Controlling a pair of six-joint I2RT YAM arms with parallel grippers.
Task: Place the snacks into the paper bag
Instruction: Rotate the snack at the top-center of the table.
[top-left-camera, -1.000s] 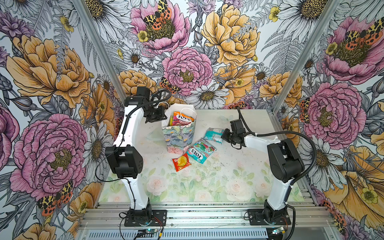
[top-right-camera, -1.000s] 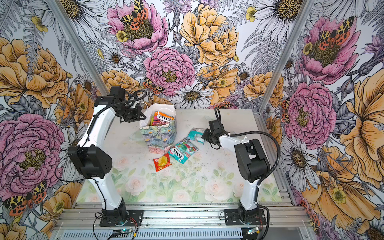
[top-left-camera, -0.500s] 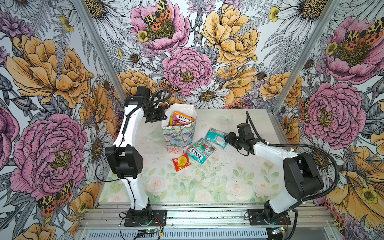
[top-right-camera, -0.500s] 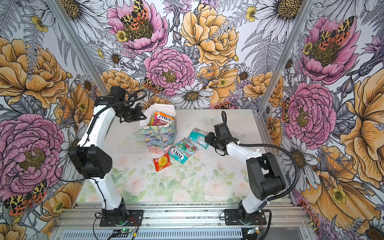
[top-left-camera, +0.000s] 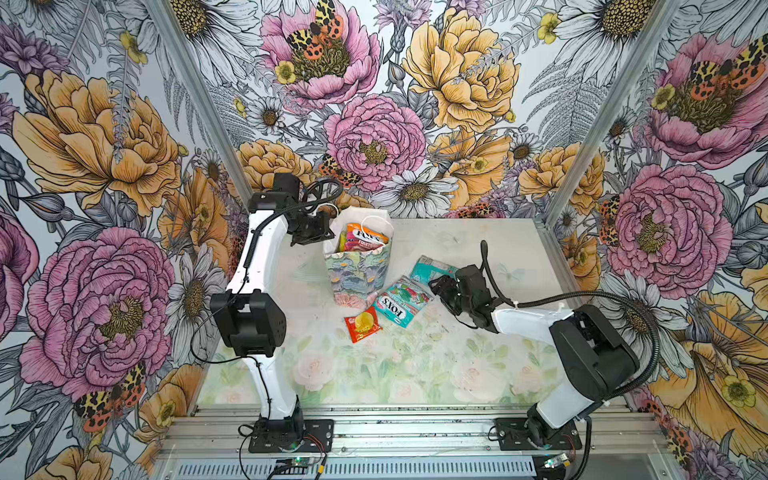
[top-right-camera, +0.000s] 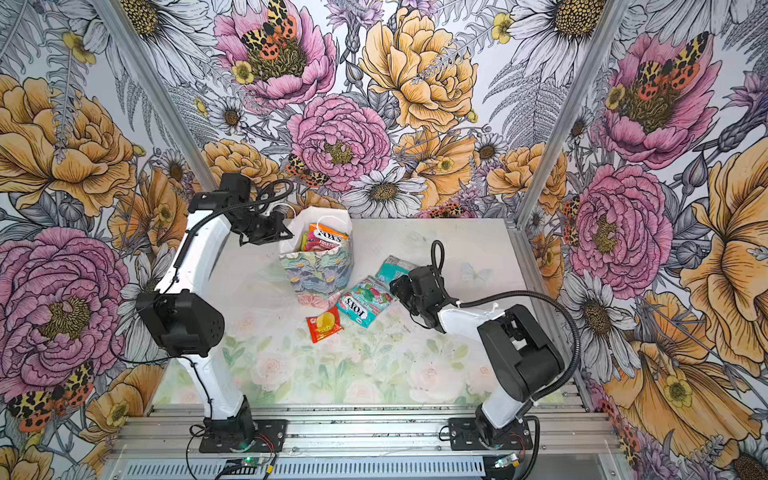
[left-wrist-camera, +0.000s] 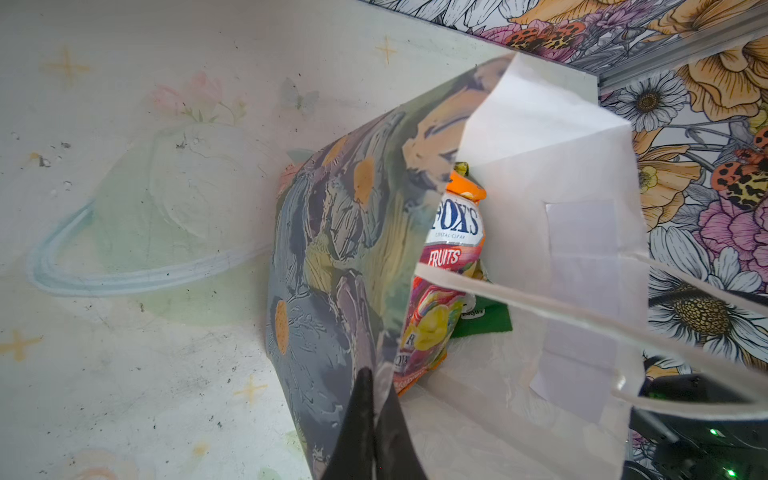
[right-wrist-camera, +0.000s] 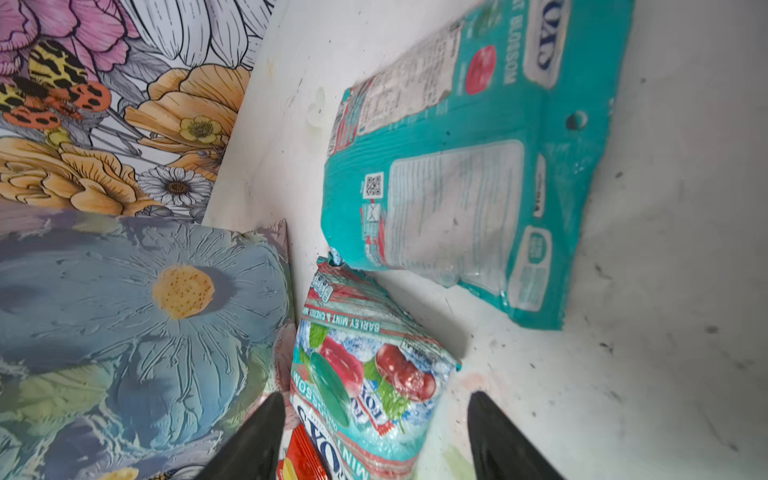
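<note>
Left jaws: pinched shut on the rim of the small upright paper bag (left-wrist-camera: 332, 270) (pastel blue-green floral print, white inside, thin white cord handles), holding its mouth open.
Right jaws: spread wide and empty, low over the pale floral counter (top-left-camera: 457, 361).
Bag contents: just beyond the left jaws, inside the bag, stands an orange glossy "FOX'S Fruits" packet (left-wrist-camera: 449, 270) with a flat green packet (left-wrist-camera: 482, 320) behind it. Anything deeper is hidden.
Loose snack 1: teal glossy packet printed with cherries and mint (right-wrist-camera: 365, 374). It lies directly ahead of the right jaws, with its near end between the two tips and its far end beside the bag's foot.
Loose snack 2: plain teal flat packet, back side up (right-wrist-camera: 465, 187). It lies farther ahead of the right jaws, one corner meeting or nearly meeting the cherry packet.
Loose snack 3: small red packet with a yellow fruit (right-wrist-camera: 301, 461), just beside the bag-side tip of the right jaws.
Step in hand (judged): picking up the cherry packet.
Method: lower the right jaws astride its narrow width and close firmly, as the film looks slippery. Lift straight up, carry it over the rim, and release over the open side, away from the left jaws.
Risk: the bag-side tip may catch the red packet or nudge the bag wall.
</note>
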